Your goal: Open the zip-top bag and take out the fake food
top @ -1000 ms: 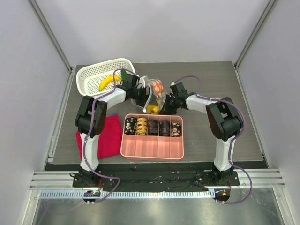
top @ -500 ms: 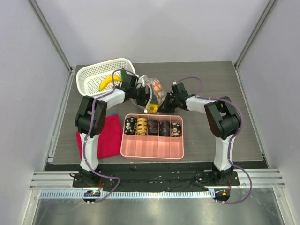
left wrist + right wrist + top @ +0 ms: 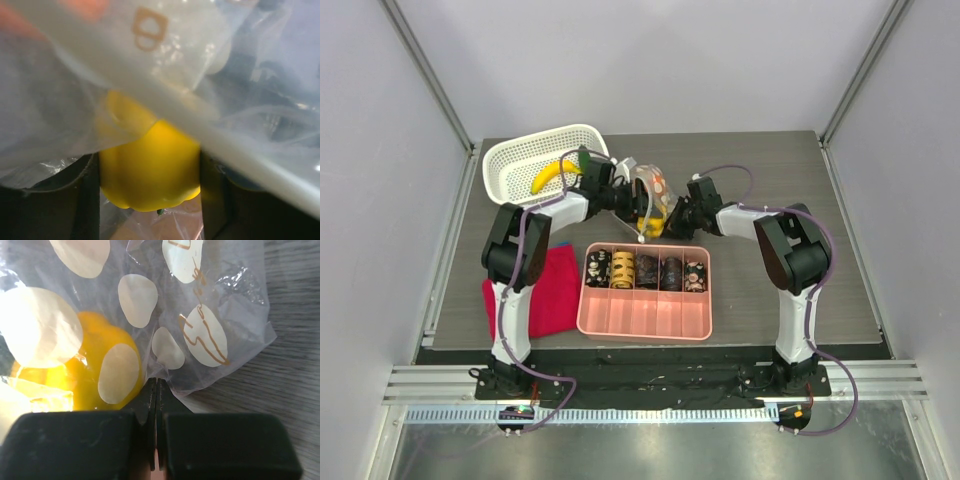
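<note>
Left gripper (image 3: 150,200): clamped on the yellow fake food (image 3: 150,175), with one dark finger (image 3: 82,200) touching it on each side. Bag film drapes over the top of the piece just ahead of the tips. Can't tell if film sits between pads and piece.

Right gripper (image 3: 155,390): fingers pressed together, pinching the lower edge of the zip-top bag (image 3: 200,335). The bag bulges ahead of and above those tips, cream spots toward the wrist camera. Yellow fake food shows through the film, ahead-left of the tips. Wood-grain table (image 3: 295,365) lies to their right.

Top view: the grippers face each other with the bag between them, and an orange piece (image 3: 658,186) shows inside it. The white basket (image 3: 510,160) is just behind the left gripper and holds the banana (image 3: 548,177) and a green piece (image 3: 584,157). The pink tray (image 3: 645,325) is on the near side of both grippers, just beside the bag.
</note>
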